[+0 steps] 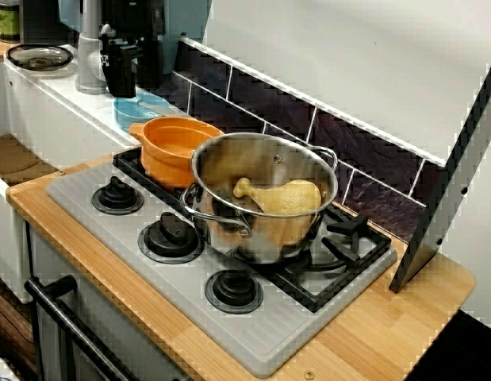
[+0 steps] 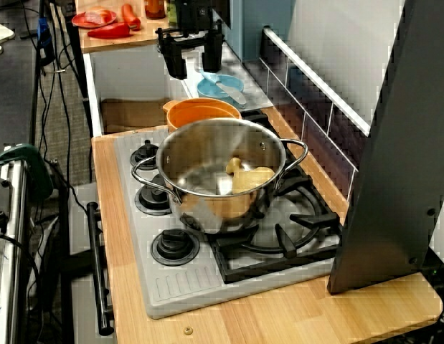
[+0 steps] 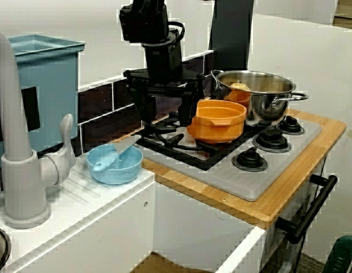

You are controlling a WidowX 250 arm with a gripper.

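Note:
My black gripper [image 3: 168, 111] hangs open with nothing between its fingers, over the back left corner of the stove grate. It is between a light blue bowl [image 3: 116, 168] and an orange pot [image 3: 218, 122], touching neither. From the stove's end, the gripper [image 2: 194, 64] appears above the blue bowl [image 2: 218, 87], which holds a pale utensil [image 2: 232, 89]. The orange pot [image 1: 170, 151] stands on the back burner. Next to it, a steel pot [image 1: 253, 238] holds a yellow toy drumstick [image 1: 281, 196].
A grey faucet [image 3: 16, 142] and a teal box [image 3: 48, 85] stand at the sink side. Black knobs [image 1: 172, 236] line the stove front, above an oven handle [image 3: 306, 207]. A dark slanted panel [image 2: 394, 143] rises at the far end. A plate of red items [image 2: 100, 18] sits behind.

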